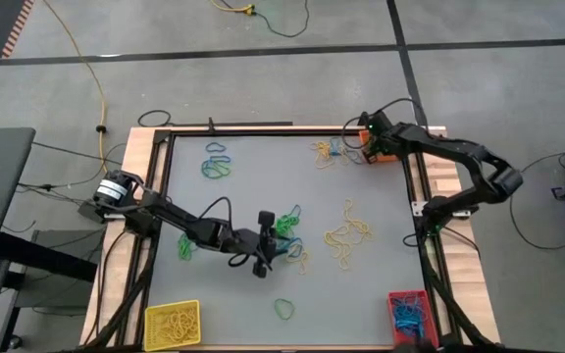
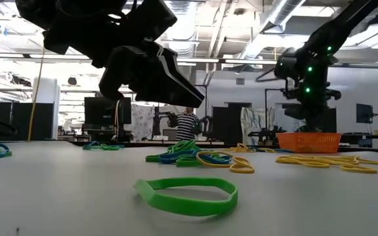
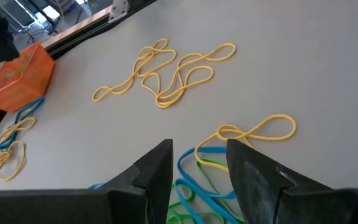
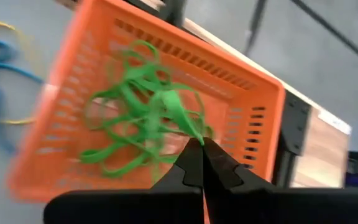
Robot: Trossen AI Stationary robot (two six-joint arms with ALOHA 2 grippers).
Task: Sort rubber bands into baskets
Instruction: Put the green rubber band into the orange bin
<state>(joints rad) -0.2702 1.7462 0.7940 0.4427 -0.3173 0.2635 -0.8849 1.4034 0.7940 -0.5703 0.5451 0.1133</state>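
Rubber bands lie in clumps on the grey table: a green, blue and yellow pile (image 1: 287, 233), loose yellow ones (image 1: 346, 235), and one green loop (image 2: 188, 195) near the front. My left gripper (image 3: 197, 158) hovers open just left of the pile, its fingers above the blue and green bands, clear of them in the low view. My right gripper (image 4: 199, 144) is over the orange basket (image 4: 263, 118) at the far right corner, shut on a green rubber band. The yellow basket (image 1: 172, 324) and the red basket (image 1: 407, 312) stand at the near edge. My right gripper pinches a strand of a green rubber band (image 4: 188, 124) between its two shut fingertips. The fingers slant down from above into the orange basket's opening. The band trails from the tips down among the other green bands in the basket; blur hides whether it touches them.
A green and blue clump (image 1: 216, 162) lies at the far left and a yellow and blue one (image 1: 330, 152) beside the orange basket. The red basket holds blue bands, the yellow basket yellow ones. A black frame (image 1: 263, 129) rims the table.
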